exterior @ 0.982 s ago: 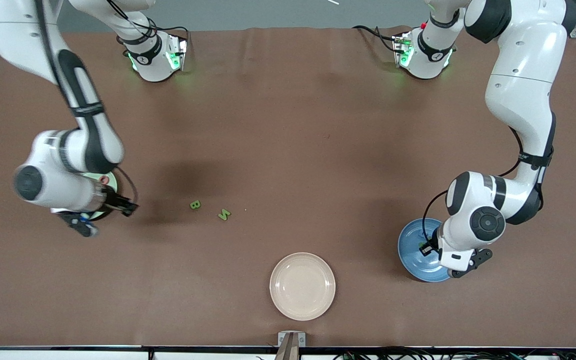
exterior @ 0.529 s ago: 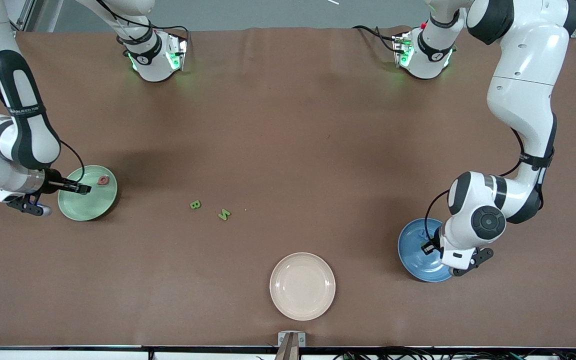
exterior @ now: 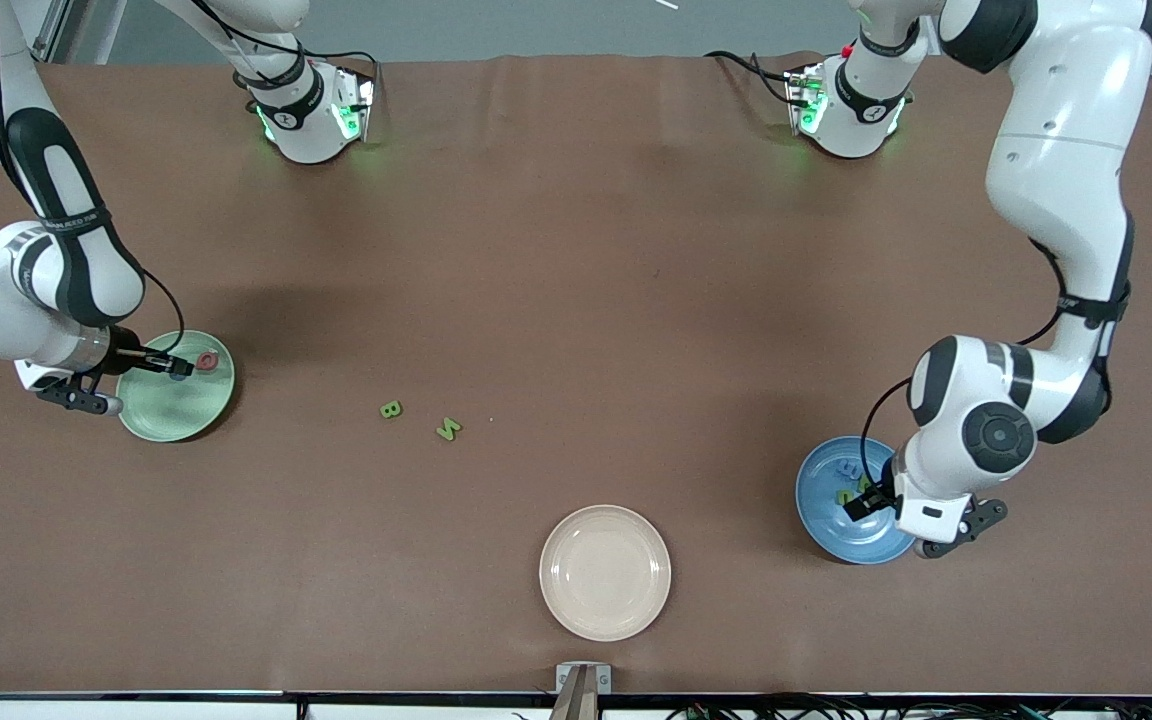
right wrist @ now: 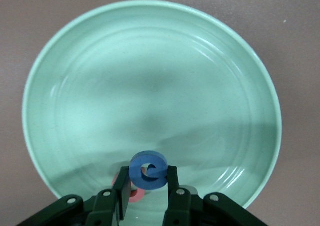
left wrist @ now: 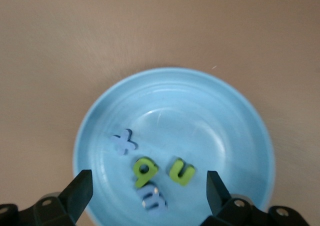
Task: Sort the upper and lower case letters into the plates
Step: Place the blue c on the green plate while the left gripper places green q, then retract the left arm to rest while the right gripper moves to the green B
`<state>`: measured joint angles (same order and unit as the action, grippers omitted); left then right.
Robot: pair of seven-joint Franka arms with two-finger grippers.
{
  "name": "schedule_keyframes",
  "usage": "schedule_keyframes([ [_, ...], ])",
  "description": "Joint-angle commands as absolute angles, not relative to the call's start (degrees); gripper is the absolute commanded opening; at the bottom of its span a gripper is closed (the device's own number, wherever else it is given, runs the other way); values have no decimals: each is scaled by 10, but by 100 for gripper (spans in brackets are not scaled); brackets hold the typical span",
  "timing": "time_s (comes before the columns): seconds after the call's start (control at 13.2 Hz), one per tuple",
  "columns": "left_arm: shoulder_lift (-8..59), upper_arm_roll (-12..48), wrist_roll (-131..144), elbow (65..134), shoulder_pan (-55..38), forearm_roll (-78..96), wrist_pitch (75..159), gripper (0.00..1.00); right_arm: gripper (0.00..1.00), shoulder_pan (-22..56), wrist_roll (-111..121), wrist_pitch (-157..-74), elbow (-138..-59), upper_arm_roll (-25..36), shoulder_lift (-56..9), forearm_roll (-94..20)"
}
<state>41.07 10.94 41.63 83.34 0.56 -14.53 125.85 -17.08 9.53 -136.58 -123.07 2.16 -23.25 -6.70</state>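
Note:
My right gripper (right wrist: 148, 180) is shut on a blue rounded letter (right wrist: 148, 170) and hangs over the pale mint green plate (right wrist: 150, 76), just above a pink-red letter (right wrist: 131, 192) that lies in it. In the front view this gripper (exterior: 179, 369) is over the mint plate (exterior: 161, 415), beside the pink-red letter (exterior: 206, 361). My left gripper (left wrist: 148, 188) stands open over the blue plate (left wrist: 210, 116). Two green letters (left wrist: 145, 169) (left wrist: 181, 171) and two blue letters (left wrist: 123, 142) (left wrist: 151, 197) lie in that plate. Two green letters (exterior: 390, 409) (exterior: 448, 428) lie on the brown table.
A cream-beige plate (exterior: 604, 572) with nothing in it sits near the table's front edge, nearer to the front camera than the two loose green letters. The blue plate (exterior: 821, 500) is toward the left arm's end, the mint plate toward the right arm's end.
My left gripper has opened over the blue plate. The right arm swung off the mint plate toward its end of the table, then brought its gripper in over the plate with the blue letter.

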Motion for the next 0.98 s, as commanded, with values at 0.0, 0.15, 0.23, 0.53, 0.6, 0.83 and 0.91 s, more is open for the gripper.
schedule_keyframes([
  [0.0,318,126,352,853,11,-144,1197,100,17,-191,112,-1378,-1247,12,-225,-64],
  [0.15,267,127,332,853,11,-125,1161,100,19,-199,128,-1380,-1246,12,-228,-64],
  [0.23,240,127,304,853,11,-123,1133,100,21,-200,128,-1381,-1246,12,-229,-64],
  [0.53,143,127,192,853,14,-118,995,100,24,-205,133,-1383,-1247,12,-237,-64],
  [0.6,115,127,152,853,28,-99,964,100,41,-205,132,-1382,-1247,12,-237,-64],
  [0.83,31,94,79,895,9,-57,907,100,100,-196,117,-1355,-1240,12,-222,-64],
  [0.91,-2,82,79,922,-1,-41,904,100,100,-187,93,-1332,-1234,11,-203,-64],
])
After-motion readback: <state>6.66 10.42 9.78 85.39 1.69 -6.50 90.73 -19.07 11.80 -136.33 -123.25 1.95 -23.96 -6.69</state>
